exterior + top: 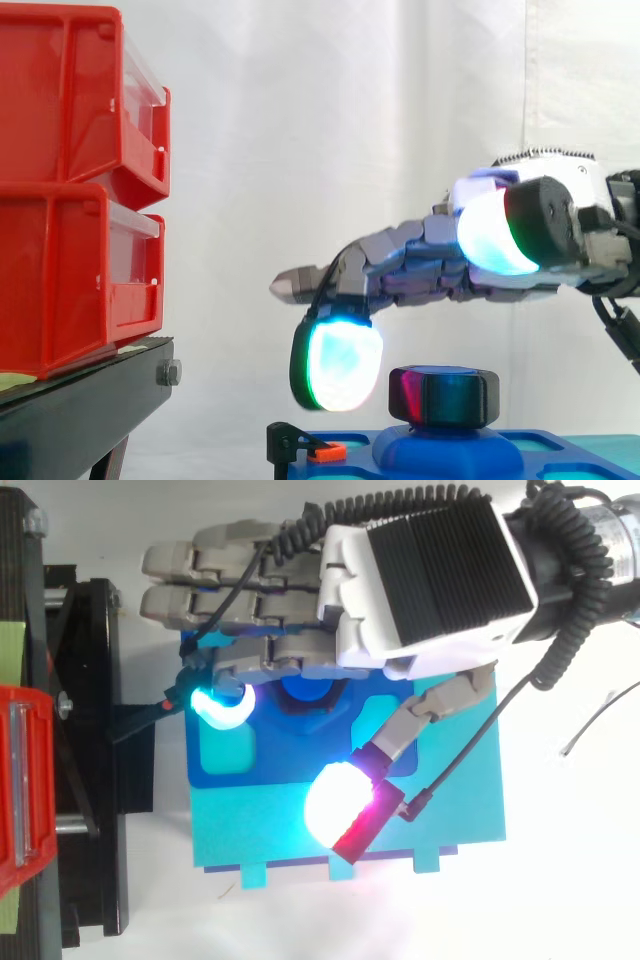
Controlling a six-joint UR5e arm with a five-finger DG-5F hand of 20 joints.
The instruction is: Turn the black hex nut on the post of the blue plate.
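The black hex nut [445, 395] is seated on the blue plate's [570, 456] post, just below the hand [430, 262], which is held open, nothing gripped; one fingertip [342, 365] is lowered at the nut's left.

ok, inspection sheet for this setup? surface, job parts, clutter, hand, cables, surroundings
surface: white tabletop; teal base on it, under the plate.
job's things: nut on the post of the blue plate; nothing grips it.
clutter: small orange tab on a black clip at the plate's left end in the side view.
hand: hand hovers over the nut, most fingers straight, one bent down beside the nut, holding nothing.
cables: thin black wire on the tabletop; no blue or green cable seen.
surroundings: red bins stacked on a black stand; white curtain behind.
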